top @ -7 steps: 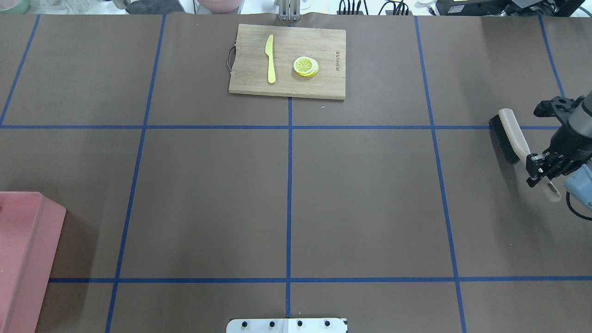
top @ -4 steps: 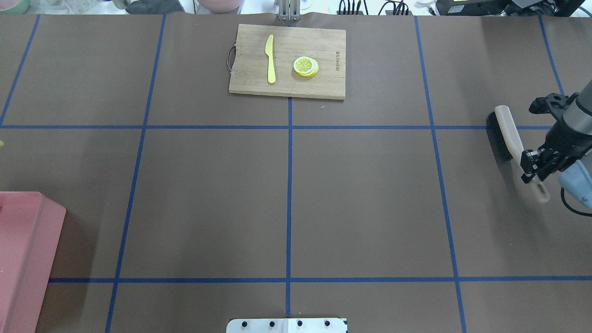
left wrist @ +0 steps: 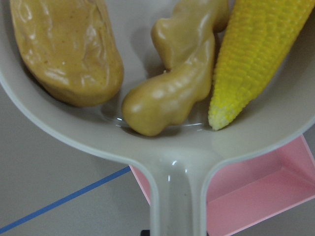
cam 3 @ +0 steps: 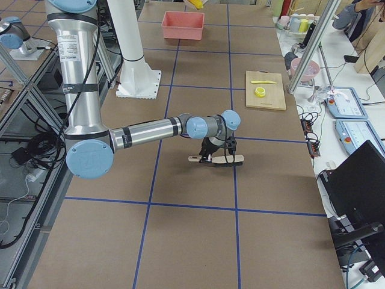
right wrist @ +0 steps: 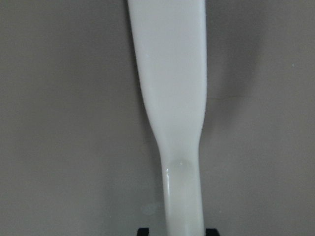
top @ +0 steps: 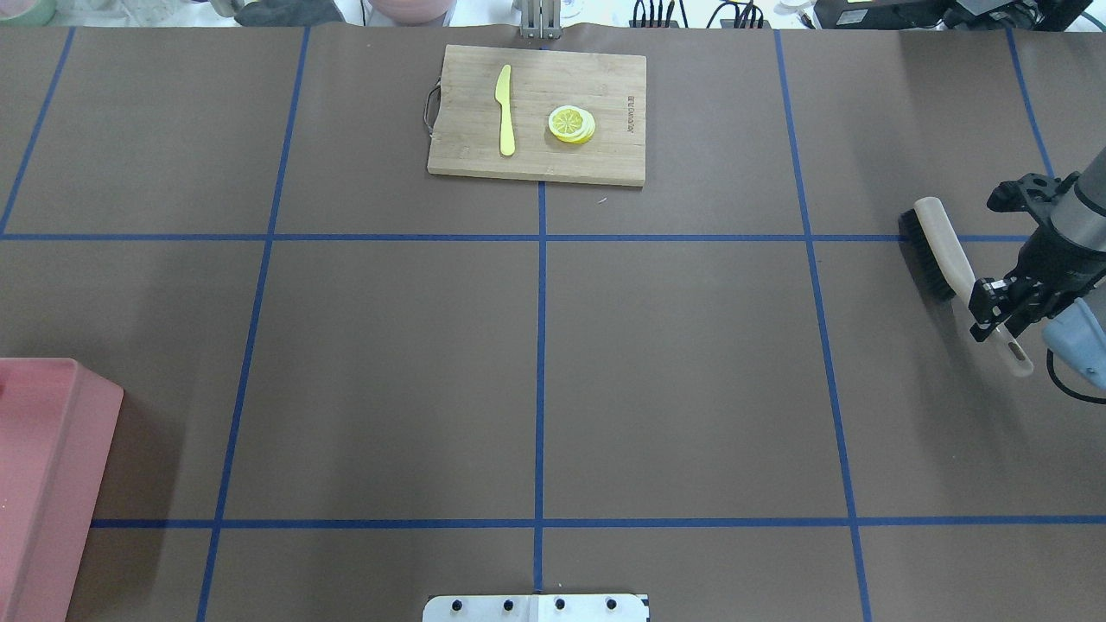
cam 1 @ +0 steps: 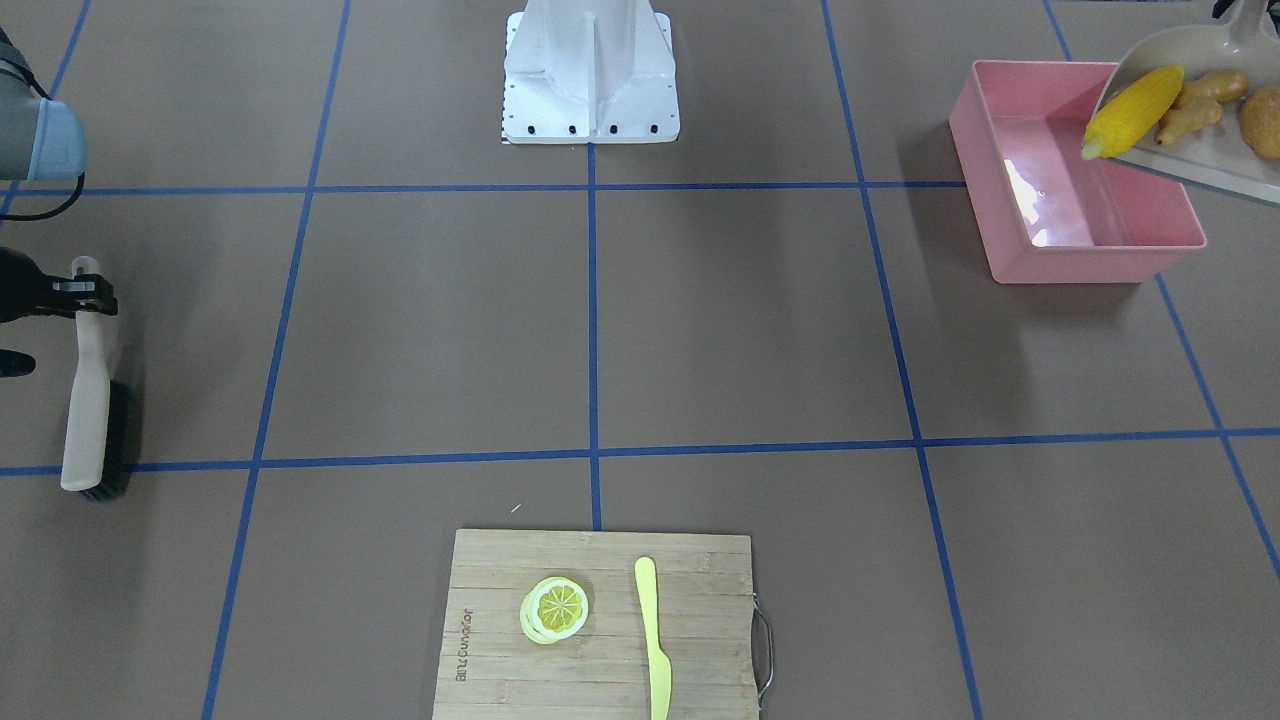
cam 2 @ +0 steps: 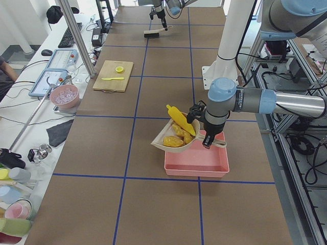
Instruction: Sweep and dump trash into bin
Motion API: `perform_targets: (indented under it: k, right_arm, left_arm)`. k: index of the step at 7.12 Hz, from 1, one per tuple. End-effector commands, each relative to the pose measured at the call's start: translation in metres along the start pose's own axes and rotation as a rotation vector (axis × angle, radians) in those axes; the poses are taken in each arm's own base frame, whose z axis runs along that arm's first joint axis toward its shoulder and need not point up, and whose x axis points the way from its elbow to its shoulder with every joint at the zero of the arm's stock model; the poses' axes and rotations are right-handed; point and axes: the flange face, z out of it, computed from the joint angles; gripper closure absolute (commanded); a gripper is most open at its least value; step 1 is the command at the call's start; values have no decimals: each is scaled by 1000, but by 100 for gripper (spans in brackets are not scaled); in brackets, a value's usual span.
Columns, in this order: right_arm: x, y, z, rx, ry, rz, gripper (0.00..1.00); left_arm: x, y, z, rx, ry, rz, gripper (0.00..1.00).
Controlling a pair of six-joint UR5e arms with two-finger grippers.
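L pincer point(cam 2: 208, 139) on dustpan point(left wrist: 178, 164), trash point(left wrist: 170, 93) ahead

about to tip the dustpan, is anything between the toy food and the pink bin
Nothing visible does. The corn, ginger and potato lie in the raised dustpan at the edge of the bin, with only open air down to its open top.
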Motion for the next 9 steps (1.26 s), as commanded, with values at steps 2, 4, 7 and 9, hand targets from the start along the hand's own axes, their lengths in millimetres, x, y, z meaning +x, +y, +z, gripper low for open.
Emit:
perform_targets:
  k: [2,4,7,9]
  right_arm:
    - [-11,-7,-18,37,-5,-22,0]
    - [6,-5,-50,104,10,-21,0]
    - [76,6,-90,185,101,-135,0]
    - [157,45,-96,211,107,14,0]
  left_arm:
    - [-13,46,14,12,1,-3,100]
    - [-16,73,23,11,25,21,100]
    - [-15,107,39,5,39,89,100]
    - [-22,116,50,0,43,166,100]
